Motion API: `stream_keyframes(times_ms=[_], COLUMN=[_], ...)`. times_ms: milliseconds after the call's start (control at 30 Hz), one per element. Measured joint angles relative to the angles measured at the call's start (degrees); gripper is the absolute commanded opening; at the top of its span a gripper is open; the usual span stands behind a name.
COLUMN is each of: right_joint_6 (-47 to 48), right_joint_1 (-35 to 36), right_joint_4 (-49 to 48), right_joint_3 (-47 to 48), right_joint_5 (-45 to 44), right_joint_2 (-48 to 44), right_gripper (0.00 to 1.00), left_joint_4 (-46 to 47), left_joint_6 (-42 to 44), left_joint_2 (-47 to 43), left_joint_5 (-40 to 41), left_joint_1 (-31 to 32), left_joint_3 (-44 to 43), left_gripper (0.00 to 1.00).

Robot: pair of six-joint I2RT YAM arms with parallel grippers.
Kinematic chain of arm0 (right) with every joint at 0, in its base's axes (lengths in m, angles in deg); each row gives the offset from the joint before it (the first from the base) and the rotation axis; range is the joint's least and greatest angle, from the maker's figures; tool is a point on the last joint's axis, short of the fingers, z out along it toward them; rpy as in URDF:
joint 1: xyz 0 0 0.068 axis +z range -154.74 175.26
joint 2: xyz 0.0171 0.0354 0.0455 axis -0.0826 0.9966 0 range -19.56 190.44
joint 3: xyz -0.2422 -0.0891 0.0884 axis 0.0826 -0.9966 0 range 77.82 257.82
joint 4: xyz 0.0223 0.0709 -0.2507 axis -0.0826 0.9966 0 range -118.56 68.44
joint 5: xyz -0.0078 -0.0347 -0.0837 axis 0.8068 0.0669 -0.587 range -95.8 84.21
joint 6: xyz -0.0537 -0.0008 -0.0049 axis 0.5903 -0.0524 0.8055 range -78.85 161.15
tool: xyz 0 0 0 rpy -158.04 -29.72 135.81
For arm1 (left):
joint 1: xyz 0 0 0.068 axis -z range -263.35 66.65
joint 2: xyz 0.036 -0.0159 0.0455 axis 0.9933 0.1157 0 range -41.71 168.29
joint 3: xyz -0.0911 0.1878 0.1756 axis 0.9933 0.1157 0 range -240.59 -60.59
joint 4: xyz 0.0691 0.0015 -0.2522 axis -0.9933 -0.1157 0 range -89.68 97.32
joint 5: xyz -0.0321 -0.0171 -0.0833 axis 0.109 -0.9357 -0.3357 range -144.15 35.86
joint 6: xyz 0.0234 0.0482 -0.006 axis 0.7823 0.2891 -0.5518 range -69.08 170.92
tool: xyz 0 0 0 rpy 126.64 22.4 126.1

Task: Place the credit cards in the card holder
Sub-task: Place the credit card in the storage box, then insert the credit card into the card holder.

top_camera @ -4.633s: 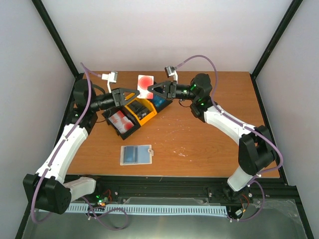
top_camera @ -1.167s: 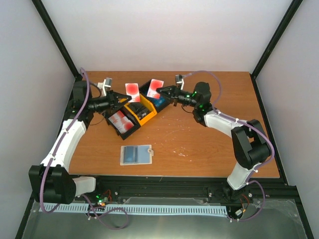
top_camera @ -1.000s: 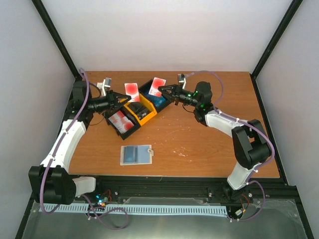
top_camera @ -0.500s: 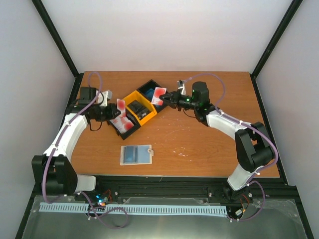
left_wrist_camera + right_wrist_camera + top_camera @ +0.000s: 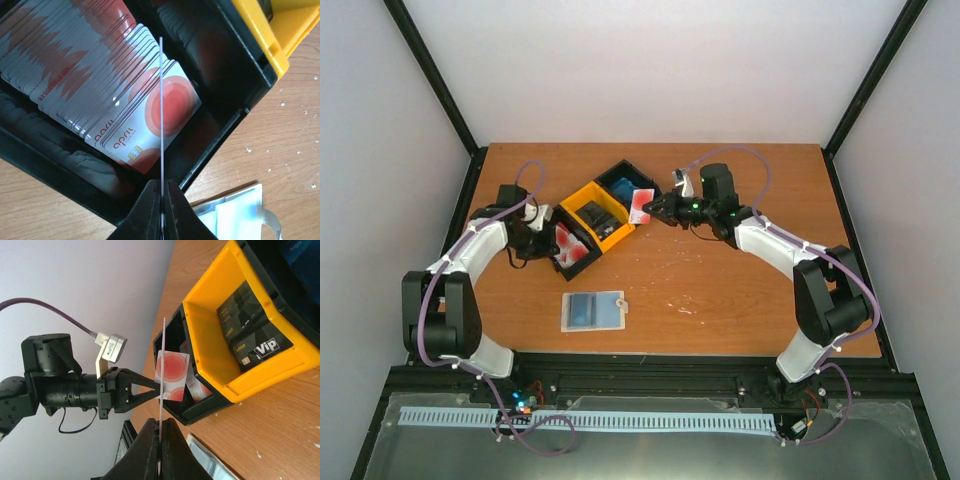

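Card (image 5: 161,100) edge-on over tray (image 5: 215,142) compartment

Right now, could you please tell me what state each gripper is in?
Left gripper: closed on a red card.
Right gripper: closed on a second red card.

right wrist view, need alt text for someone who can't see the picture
The right gripper, shut on a credit card seen edge-on, faces the left gripper, which pinches a red-and-white card at the tray's black end compartment. Beside it, the yellow compartment holds black cards, on a wooden table.
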Motion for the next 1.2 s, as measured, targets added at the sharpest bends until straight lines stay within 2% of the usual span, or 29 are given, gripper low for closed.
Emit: stream_keyframes(times_ms=[300, 467, 733, 867, 1000, 1200], right_joint_6=[2.51, 3.13, 4.7, 6.62, 7.5, 5.11], right_joint_1=[0.33, 0.59, 1.27, 3.74, 8.35, 16.96], right_joint_4=[3.63, 4.35, 7.06, 10.43, 11.96, 8.79], right_joint_3=[0.02, 0.48, 2.01, 3.34, 3.15, -3.23], right_joint_5=[-0.33, -0.35, -1.77, -4.59, -7.67, -11.45], right_joint_2=[0.0, 0.0, 0.0, 0.0, 0.0, 0.0], right_gripper=[0.03, 0.03, 0.03, 0.03, 0.03, 0.03], left_joint_4=[0.15, 0.63, 0.52, 0.57, 3.78, 8.81], left_joint_6=[1.29, 2.51, 2.19, 0.52, -3.32, -14.67], left_joint_2=[3.76, 6.67, 7.19, 1.86, -8.72, -26.77], left_joint_5=[0.5, 1.33, 4.24, 2.78, -0.98, -6.51], left_joint_1=[0.83, 2.14, 3.91, 4.46, 6.99, 8.92], left_joint_3=[-1.11, -2.89, -4.5, -4.17, -0.24, 16.22], left_gripper=[0.08, 0.14, 0.41, 0.49, 0.55, 0.53])
